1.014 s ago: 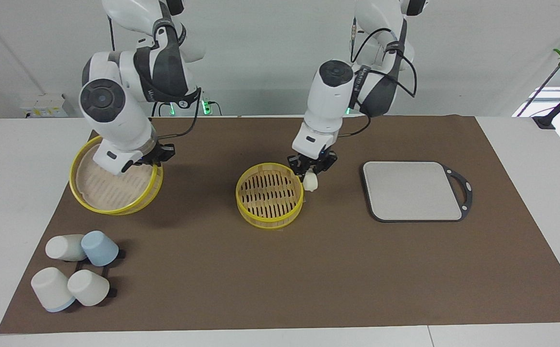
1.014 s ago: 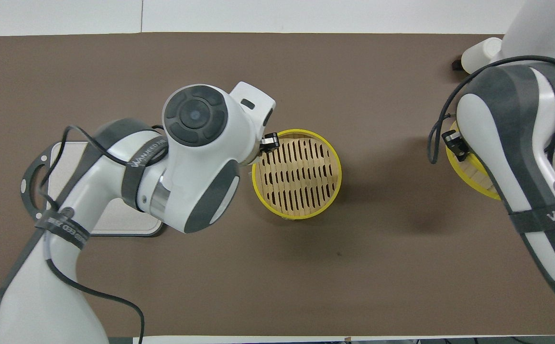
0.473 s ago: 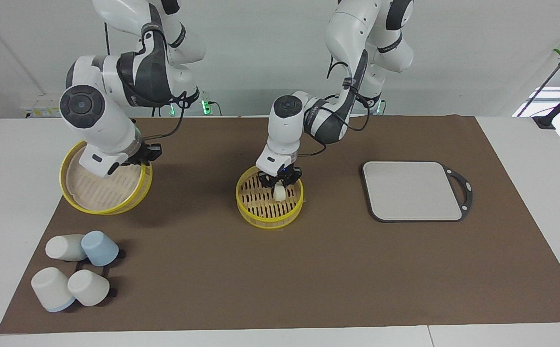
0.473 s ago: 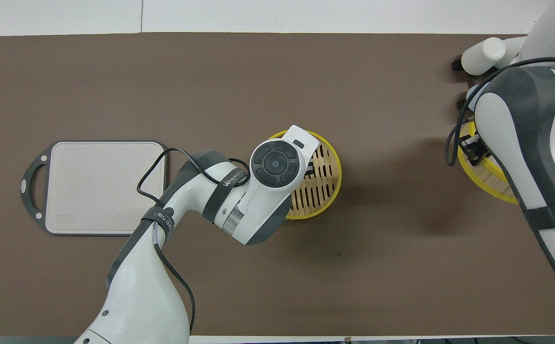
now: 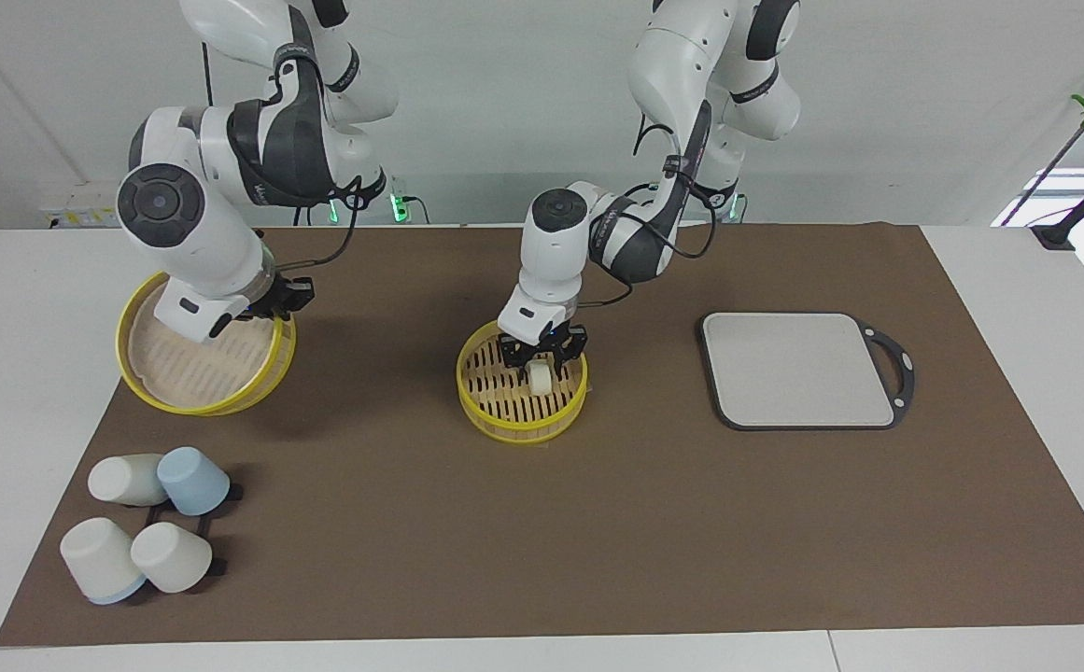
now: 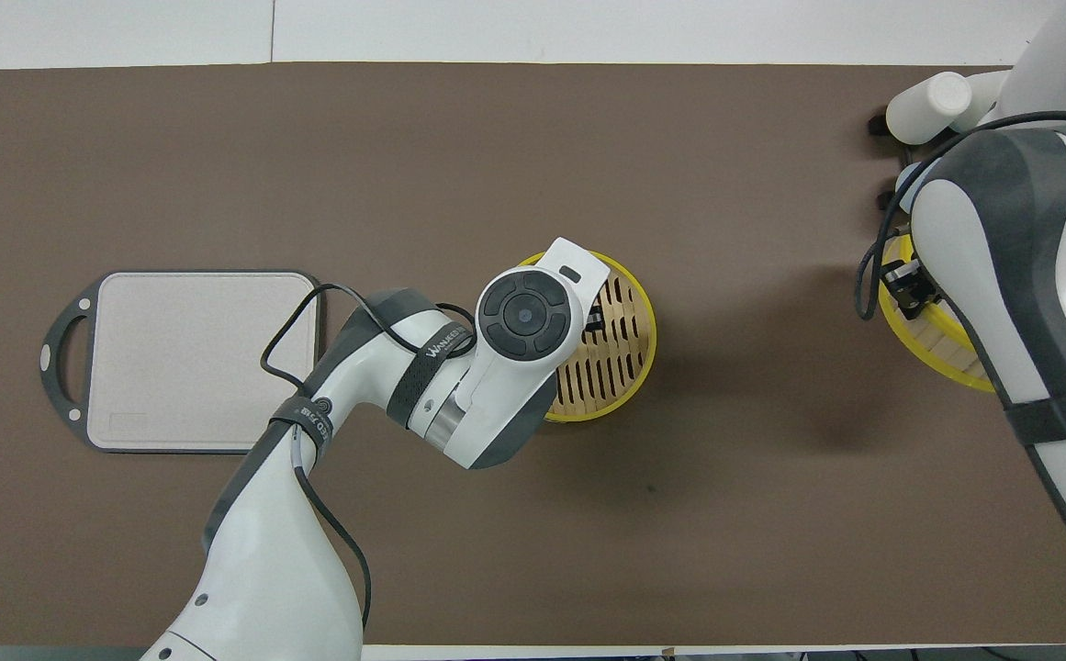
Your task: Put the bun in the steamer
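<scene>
Left end effector [image 5: 542, 359]: low over the open steamer [image 5: 522, 407], fingers spread wide on either side of the bun [image 5: 541, 375]; I judge the grip is let go.
Bun: sits on the slatted floor inside the steamer, at mid-desk.
Right end effector [image 5: 273, 303]: clamped on the rim of the lid [image 5: 205, 359], held tilted off the brown mat [image 5: 598, 523] toward the right arm's end, probably so the steamer is open for loading.
Board [image 5: 798, 370]: bare, toward the left arm's end.
Cups [image 5: 145, 523]: clustered farther from the robots than the lid.
</scene>
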Robot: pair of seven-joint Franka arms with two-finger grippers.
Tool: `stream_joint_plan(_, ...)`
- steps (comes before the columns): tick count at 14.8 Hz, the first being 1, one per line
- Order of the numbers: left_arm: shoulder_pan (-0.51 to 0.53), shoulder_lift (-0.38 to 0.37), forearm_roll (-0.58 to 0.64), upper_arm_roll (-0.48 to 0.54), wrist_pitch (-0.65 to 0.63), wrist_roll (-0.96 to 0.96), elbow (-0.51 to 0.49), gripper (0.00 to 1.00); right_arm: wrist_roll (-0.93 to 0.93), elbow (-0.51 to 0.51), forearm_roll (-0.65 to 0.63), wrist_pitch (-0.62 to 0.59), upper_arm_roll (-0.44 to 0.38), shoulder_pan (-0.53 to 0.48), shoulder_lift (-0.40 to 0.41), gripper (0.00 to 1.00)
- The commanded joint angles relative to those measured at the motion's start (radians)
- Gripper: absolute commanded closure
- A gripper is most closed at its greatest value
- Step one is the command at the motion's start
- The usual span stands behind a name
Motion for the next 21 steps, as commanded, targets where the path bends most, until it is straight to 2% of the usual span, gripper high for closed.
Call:
stream_joint_plan(1, 0.002, -0.052, 0.021, 0.012, -0.042, -0.018, -0.027, 0.0, 0.016, -0.016, 0.008, 0.023, 0.018, 0.011, -0.031, 1.0)
stream_joint_plan(2, 0.019, -0.083, 0.021, 0.012, -0.083, -0.013, -0.029, 0.0, 0.058, -0.011, 0.05, 0.048, 0.018, 0.034, -0.031, 1.0)
stream_joint_plan(4, 0.104, -0.178, 0.022, 0.01, -0.207, 0.027, -0.027, 0.0, 0.26, 0.001, 0.092, 0.146, 0.018, 0.151, -0.029, 1.0)
stream_joint_plan(5, 0.161, -0.227, 0.021, 0.012, -0.285, 0.1, -0.021, 0.0, 0.374, -0.008, 0.091, 0.205, 0.018, 0.233, -0.026, 1.0)
stream_joint_plan(7, 0.276, -0.301, 0.021, 0.015, -0.393, 0.226, -0.014, 0.0, 0.48, -0.016, 0.106, 0.294, 0.018, 0.31, -0.013, 1.0)
stream_joint_plan(10, 0.468, -0.402, 0.021, 0.015, -0.513, 0.447, -0.012, 0.0, 0.687, 0.001, 0.109, 0.417, 0.018, 0.471, 0.059, 1.0)
stream_joint_plan(13, 0.595, -0.453, 0.021, 0.018, -0.573, 0.632, -0.009, 0.0, 0.806, 0.001, 0.092, 0.512, 0.016, 0.587, 0.128, 1.0)
stream_joint_plan(17, 0.706, -0.479, 0.022, 0.019, -0.604, 0.776, -0.003, 0.0, 0.824, -0.031, 0.08, 0.604, 0.018, 0.609, 0.149, 1.0)
stream_joint_plan(21, 0.72, -0.485, 0.029, 0.019, -0.639, 0.785, 0.019, 0.0, 0.815, -0.083, 0.077, 0.643, 0.018, 0.618, 0.139, 1.0)
